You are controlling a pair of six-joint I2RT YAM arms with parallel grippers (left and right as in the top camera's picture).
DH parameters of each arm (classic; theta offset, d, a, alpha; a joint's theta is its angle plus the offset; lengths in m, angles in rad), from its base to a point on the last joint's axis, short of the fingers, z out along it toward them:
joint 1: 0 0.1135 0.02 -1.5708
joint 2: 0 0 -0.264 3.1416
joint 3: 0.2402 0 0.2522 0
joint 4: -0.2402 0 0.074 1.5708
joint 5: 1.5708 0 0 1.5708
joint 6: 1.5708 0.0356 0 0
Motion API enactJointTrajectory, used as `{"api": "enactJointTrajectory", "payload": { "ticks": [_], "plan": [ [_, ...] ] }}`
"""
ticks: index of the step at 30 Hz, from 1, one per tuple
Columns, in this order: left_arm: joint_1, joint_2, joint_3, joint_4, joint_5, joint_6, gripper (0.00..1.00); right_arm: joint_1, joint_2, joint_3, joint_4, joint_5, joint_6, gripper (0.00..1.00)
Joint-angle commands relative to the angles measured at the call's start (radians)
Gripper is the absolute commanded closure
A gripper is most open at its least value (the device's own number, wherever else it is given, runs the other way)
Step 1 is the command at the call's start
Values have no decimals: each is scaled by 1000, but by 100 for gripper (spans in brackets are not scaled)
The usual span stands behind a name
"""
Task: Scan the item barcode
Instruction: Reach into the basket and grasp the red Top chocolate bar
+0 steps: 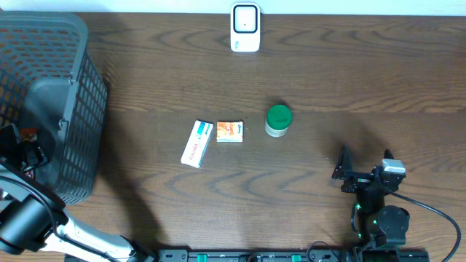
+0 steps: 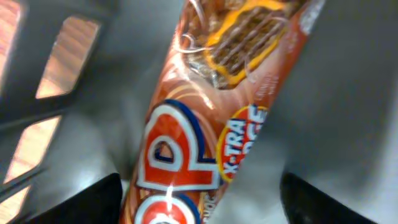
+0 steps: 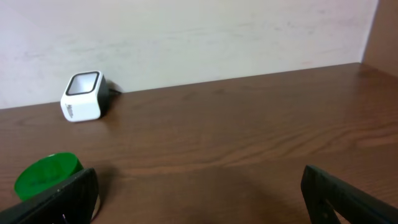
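Left gripper is seen reaching down inside the grey mesh basket at the left edge of the table, its jaws spread apart and not clamped on anything. Between its two dark fingers an orange-brown snack packet is framed, lying on the basket floor. The packet runs slantwise up the left wrist view, with large red and white lettering and a yellow badge on its near part and a picture of a biscuit on its far part. Its left edge lies just beside the left-hand finger, while a clear gap is seen at the other finger. No barcode can be made out on the face that is shown. The right gripper is held raised over the near right part of the table, jaws wide apart and with nothing between them. Farther out, near the middle of the table, three things are laid in a loose row: a white box, a small orange box just beside it, and a jar with a green lid standing upright a little apart to the right. At the far edge, well apart from all of these, the white scanner is set upright against the wall.
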Motion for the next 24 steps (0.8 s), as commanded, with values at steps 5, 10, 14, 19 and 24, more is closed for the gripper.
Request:
{"api": "enactJointTrajectory", "payload": {
  "ticks": [5, 10, 14, 19, 24],
  "plan": [
    [-3, 98, -8, 1, 9, 19, 44, 3, -7, -2, -4, -1, -14, 1],
    [-3, 99, -8, 9, 9, 19, 65, 3, -7, -2, -4, -1, -14, 1],
    [-3, 98, -8, 9, 10, 16, 73, 3, -7, -2, -4, -1, -14, 1],
    [-6, 87, -2, 9, 72, -26, 74, 3, -7, -2, -4, -1, -14, 1],
    [-6, 14, 12, 8, 153, -93, 74, 3, -7, -2, -4, -1, -14, 1]
  ]
}}
